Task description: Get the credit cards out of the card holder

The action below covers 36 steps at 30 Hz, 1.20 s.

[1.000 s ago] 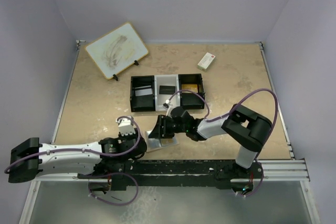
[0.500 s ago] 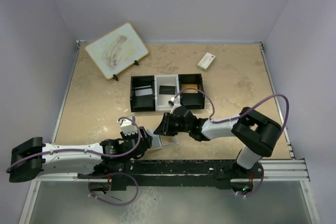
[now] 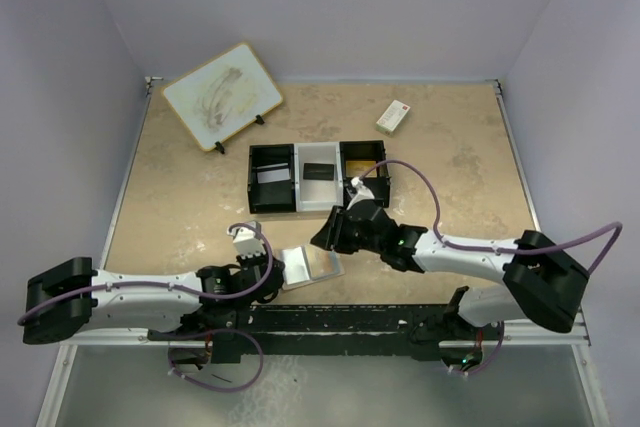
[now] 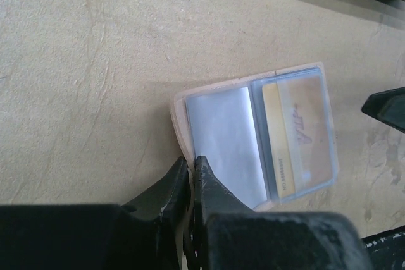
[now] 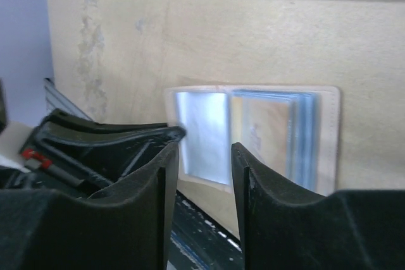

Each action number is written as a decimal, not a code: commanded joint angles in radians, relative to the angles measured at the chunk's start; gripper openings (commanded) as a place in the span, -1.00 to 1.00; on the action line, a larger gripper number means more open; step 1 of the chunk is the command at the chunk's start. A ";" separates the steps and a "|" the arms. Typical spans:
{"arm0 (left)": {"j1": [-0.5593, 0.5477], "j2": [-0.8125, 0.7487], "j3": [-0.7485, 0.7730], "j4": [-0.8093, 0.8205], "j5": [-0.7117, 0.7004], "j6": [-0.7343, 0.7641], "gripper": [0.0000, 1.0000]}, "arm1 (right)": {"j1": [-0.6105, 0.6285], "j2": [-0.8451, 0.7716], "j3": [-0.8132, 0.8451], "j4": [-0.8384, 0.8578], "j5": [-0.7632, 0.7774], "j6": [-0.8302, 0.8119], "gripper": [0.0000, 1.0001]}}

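The black rail (image 3: 350, 319) with its aluminium track runs along the near edge of the bench (image 3: 170, 202), a flat top in a mottled, sandy stone-look finish, matt and faintly veined.

Just beyond the rail, a little left of the middle of the near edge, I see the tan leather-like bifold card holder (image 3: 312, 267). It lies open flat with its pale inside up and its glossy clear sleeves showing. One sleeve holds a yellow card (image 4: 296, 136) with slanted lettering.

My left gripper (image 4: 190, 164) reaches in low from the near-left corner. Its black fingers are pressed together on the card holder's tan rim, pinching that edge. My right gripper (image 5: 201, 151) hangs over the card holder's far edge, its matt black fingers spread with only air between them. Purple cables (image 3: 392, 161) loop over both white-and-black arms.

Farther in, around the middle of the bench, sits the rectangular three-compartment plastic tray (image 3: 252, 179). Its outer bins are black and its middle bin white, with a flat card-like piece in each.

Toward the far-right corner lies a small white cardboard box (image 3: 393, 116) with a red mark. At the far-left corner a cream-framed whiteboard (image 3: 222, 95), smudged grey, leans on black feet. Plain pale lilac walls (image 3: 330, 7) close off three sides.
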 commanded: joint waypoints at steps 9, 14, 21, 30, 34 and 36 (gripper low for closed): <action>-0.002 -0.007 0.020 0.008 0.020 0.076 -1.00 | -0.030 0.109 0.033 -0.115 0.014 -0.096 -0.11; -0.002 0.009 0.023 0.016 0.022 0.081 -1.00 | -0.030 0.132 0.032 -0.066 -0.038 -0.122 -0.12; -0.002 0.038 0.041 0.016 0.026 0.094 -1.00 | -0.026 0.119 -0.003 0.074 -0.125 -0.109 -0.26; -0.002 0.046 0.058 -0.004 0.022 0.098 -1.00 | -0.027 0.061 -0.011 0.122 -0.165 -0.113 -0.33; -0.002 0.041 0.059 -0.005 0.020 0.100 -1.00 | -0.026 0.091 -0.009 0.191 -0.237 -0.113 -0.18; -0.001 0.042 0.066 -0.012 0.020 0.101 -1.00 | -0.027 0.117 -0.005 0.224 -0.264 -0.102 -0.16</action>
